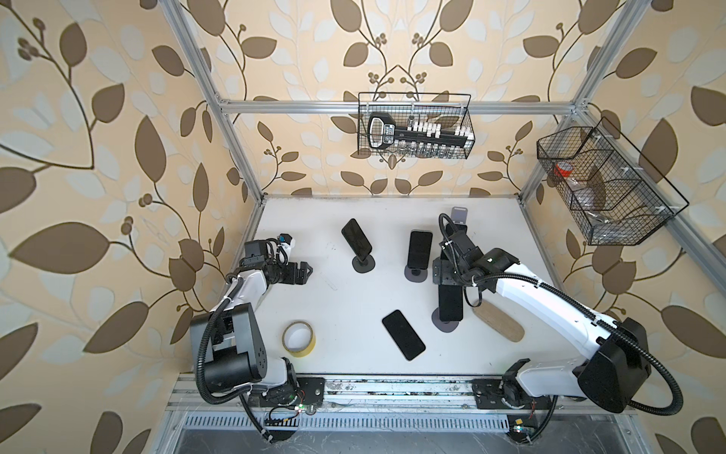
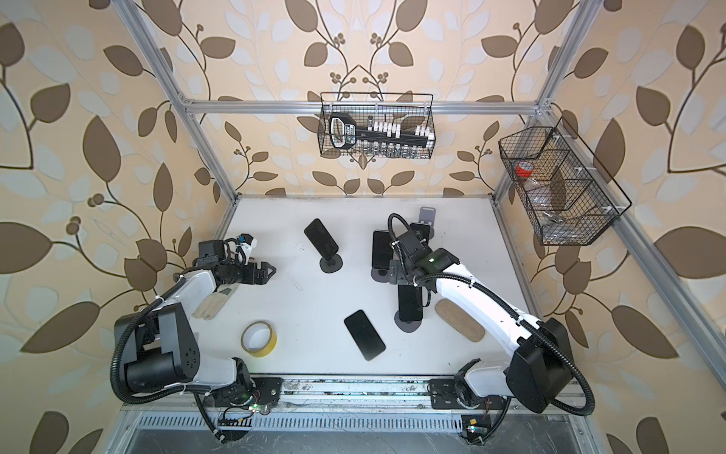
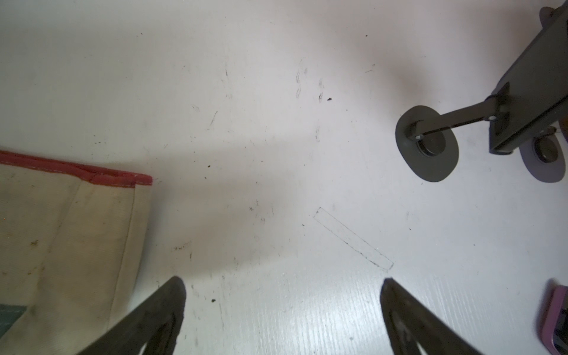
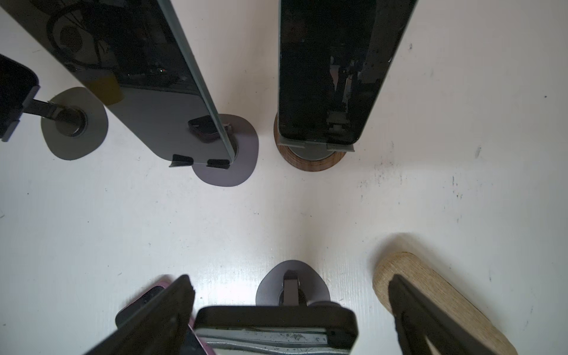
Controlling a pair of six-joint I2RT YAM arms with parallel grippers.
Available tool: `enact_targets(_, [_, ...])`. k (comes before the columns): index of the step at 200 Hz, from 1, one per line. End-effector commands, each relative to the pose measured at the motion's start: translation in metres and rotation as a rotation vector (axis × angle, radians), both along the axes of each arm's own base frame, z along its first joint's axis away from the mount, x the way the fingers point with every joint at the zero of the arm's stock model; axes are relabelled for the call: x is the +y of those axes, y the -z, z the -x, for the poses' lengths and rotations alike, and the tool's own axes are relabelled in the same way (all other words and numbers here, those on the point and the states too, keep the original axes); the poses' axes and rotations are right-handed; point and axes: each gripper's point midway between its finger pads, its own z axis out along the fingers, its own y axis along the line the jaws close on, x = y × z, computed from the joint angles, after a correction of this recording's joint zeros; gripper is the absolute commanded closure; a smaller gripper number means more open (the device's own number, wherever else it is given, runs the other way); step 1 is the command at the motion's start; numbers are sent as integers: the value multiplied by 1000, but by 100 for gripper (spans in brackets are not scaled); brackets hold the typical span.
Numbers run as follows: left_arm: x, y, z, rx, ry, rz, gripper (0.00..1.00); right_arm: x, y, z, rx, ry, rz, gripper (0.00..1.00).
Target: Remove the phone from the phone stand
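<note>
Toward 4 o'clock on the table, the right gripper hangs released, jaws astride the phone propped on its stand; left gripper released at 9 o'clock

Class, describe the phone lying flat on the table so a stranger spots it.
On the white tabletop, look near the front edge, right of the yellow tape roll. The black rectangular phone lies flat there; the other phones all stand propped on stands.
</note>
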Motion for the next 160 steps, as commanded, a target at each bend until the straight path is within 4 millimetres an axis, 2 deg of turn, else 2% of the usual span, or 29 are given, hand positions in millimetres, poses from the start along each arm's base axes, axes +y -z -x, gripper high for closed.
enact_targets(1, [-3, -12, -2, -30, 24, 1, 1, -2, 0, 3, 13, 18, 39, 3])
enact_targets(44, [-3, -12, -2, -30, 24, 1, 1, 6, 6, 4, 43, 5, 25, 8])
enact_targets(91, [-3, -12, -2, -31, 23, 1, 1, 1, 12, 4, 69, 34, 63, 15])
enact_targets(160, [-3, -11, -2, -27, 25, 2, 1, 4, 27, 5, 111, 28, 84, 18])
